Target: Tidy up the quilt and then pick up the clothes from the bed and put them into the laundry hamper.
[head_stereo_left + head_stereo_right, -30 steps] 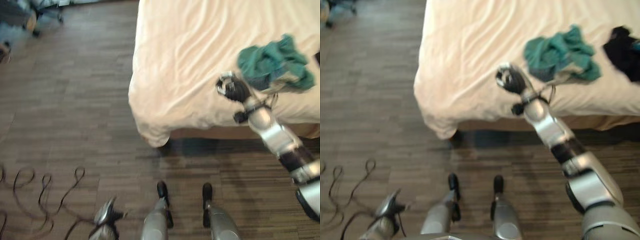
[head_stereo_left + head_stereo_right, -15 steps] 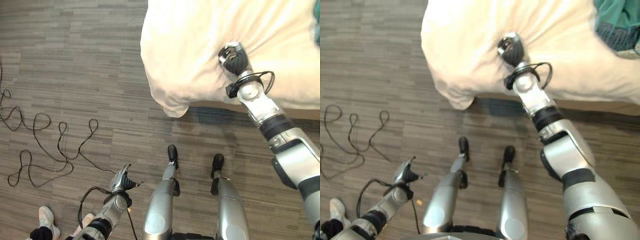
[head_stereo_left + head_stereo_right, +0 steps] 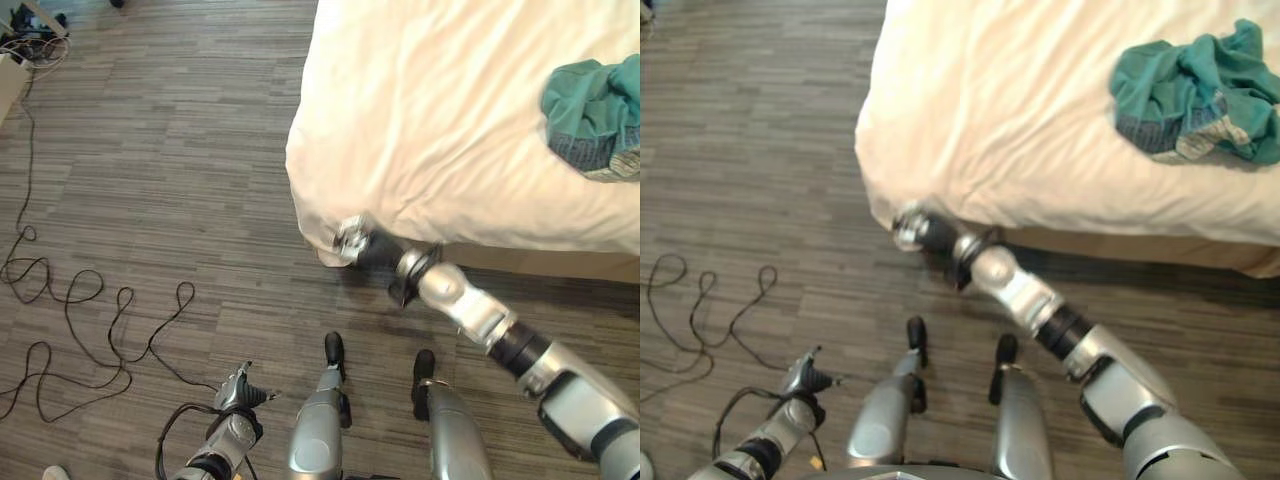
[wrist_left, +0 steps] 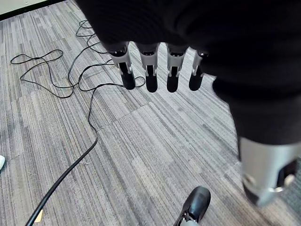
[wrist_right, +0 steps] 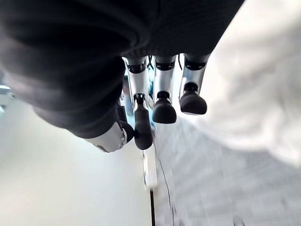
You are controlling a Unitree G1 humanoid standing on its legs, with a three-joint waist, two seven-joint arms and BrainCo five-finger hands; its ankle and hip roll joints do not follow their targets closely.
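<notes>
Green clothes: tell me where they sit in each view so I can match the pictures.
Left eye view: green clothes at the right edge, on the quilt.
Right eye view: upper right, slightly cut off by the right edge.
Left wrist view: floor past the left hand, not the clothes.
Right wrist view: white quilt past the right hand, not the clothes.
Shared landmark: the quilt's corner.

Lighting is even, soft and indoor; the cream quilt (image 3: 450,120) reads brightest, close to washed out along its folds. A dark shadow band lies on the floor (image 3: 150,200) under the bed edge. The right hand (image 3: 352,241) is motion-blurred in both eye views, and the right wrist view is smeared and pale.
</notes>
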